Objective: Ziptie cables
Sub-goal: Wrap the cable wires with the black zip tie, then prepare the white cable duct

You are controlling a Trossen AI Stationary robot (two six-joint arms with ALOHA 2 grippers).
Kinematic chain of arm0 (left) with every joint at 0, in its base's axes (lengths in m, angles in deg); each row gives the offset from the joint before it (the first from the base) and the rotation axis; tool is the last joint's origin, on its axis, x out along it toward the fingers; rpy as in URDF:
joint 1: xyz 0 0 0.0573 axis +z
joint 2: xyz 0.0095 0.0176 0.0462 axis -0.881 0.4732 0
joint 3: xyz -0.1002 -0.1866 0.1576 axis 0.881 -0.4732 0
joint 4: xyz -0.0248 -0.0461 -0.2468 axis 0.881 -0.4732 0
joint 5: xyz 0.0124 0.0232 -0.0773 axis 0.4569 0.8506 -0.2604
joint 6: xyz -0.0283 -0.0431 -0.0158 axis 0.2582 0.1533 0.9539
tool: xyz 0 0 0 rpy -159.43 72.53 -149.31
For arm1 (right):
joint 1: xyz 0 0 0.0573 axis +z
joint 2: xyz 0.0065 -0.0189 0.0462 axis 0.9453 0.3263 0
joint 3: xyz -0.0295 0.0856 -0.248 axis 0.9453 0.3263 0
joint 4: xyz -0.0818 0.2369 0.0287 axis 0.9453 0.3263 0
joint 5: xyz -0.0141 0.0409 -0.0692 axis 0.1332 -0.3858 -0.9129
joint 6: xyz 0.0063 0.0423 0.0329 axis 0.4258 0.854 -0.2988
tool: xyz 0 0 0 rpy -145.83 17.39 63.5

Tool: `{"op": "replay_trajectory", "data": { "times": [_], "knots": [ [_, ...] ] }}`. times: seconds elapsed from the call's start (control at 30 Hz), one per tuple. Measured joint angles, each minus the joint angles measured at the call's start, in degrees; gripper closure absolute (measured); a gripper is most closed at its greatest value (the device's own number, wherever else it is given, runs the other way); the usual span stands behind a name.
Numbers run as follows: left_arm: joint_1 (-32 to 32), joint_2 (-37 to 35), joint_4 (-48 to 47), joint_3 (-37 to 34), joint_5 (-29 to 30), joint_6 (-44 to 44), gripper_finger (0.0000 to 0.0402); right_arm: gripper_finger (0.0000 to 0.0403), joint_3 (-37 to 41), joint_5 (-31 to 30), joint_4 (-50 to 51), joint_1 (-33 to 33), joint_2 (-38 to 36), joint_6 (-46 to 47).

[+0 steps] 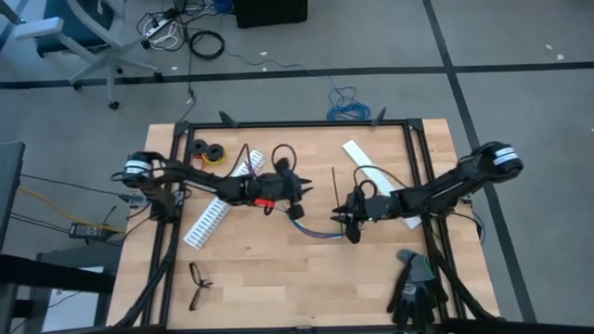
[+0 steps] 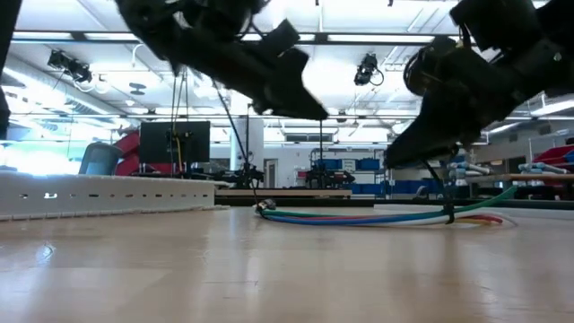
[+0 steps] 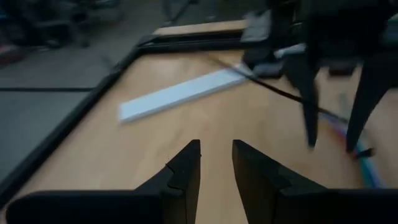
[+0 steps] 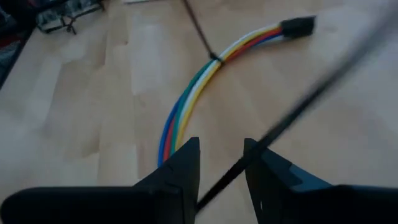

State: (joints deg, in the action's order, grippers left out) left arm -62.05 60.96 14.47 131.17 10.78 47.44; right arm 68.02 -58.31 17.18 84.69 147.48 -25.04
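The cables [image 4: 186, 102] lie as a curved coloured bundle mid-table, already cinched by one of the zipties [image 4: 200, 32], between the slightly parted, empty left gripper [image 3: 216, 163] and the right gripper [image 4: 222, 163], also parted and empty, with another ziptie [image 4: 292, 112] rising past its fingers, its far end blurred.

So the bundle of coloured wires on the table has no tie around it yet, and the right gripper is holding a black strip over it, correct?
Not quite. The cables already have one ziptie cinched around them near the plug end, as the right wrist view shows. Nor is the right gripper holding the other black strip: its fingers are parted.
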Motion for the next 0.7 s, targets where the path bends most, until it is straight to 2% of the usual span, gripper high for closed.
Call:
{"op": "replay_trajectory", "data": {
  "times": [0.1,0.37,0.57,0.7],
  "knots": [
    [-1.54,-2.49,0.26,-3.8,6.22,0.58,0.0298,0.0291,0.0,0.0,6.51,-1.32,-6.0,-0.75],
    [-4.5,-8.68,1.0,-14.45,16.53,6.53,0.0298,0.0292,-0.02,0.0,19.06,-4.19,-18.45,-2.28],
    [-4.69,-17.43,0.74,-20.53,26.4,6.41,0.0298,0.0292,0.02,0.02,22.7,-5.35,-20.35,-2.37],
    [-3.62,-24.28,-1.58,-24.7,29.96,4.87,0.0298,0.0291,-0.01,0.07,22.88,-5.33,-19.45,-2.74]
  ]
}}
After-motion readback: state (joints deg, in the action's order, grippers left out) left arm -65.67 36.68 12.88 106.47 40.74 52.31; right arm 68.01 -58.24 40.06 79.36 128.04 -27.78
